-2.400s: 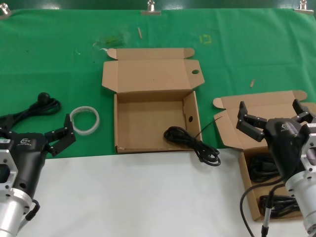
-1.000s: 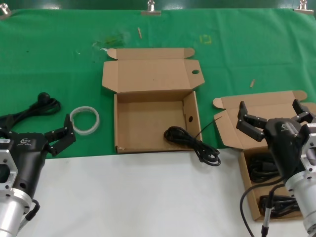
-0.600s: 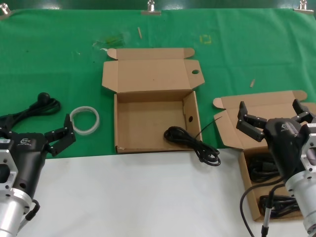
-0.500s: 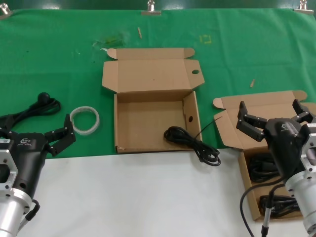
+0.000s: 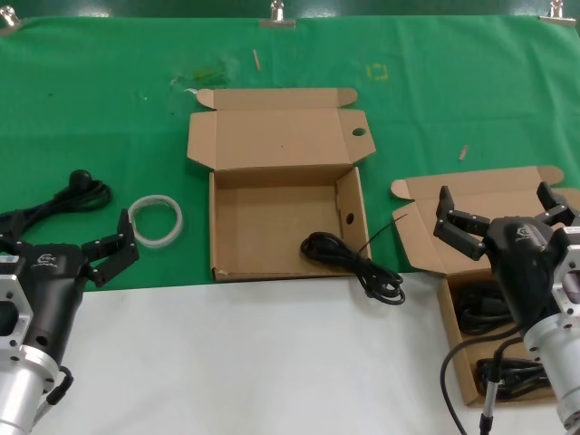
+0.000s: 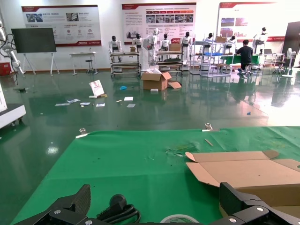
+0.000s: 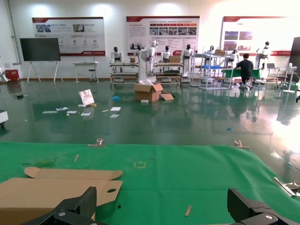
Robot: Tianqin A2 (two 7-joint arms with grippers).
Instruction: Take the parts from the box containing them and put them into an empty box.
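The empty box (image 5: 272,136) stands open at the middle, with an oval hole in its lid and a round hole in its right wall. One black cord bundle (image 5: 352,264) lies over its front right corner, half out on the white table. The box containing the parts (image 5: 471,188) is open at the right with more black cords (image 5: 478,313) inside. My right gripper (image 5: 497,204) is open and empty above that box. My left gripper (image 5: 63,237) is open and empty at the left, near another black cord (image 5: 77,193) on the cloth. The lid with the hole shows in the right wrist view (image 7: 56,190).
A white ring of tubing (image 5: 156,220) lies between the left gripper and the middle box. It also shows in the left wrist view (image 6: 178,218), beside the cord's plug (image 6: 117,206). Green cloth (image 5: 435,82) covers the back of the table and white surface (image 5: 254,362) the front.
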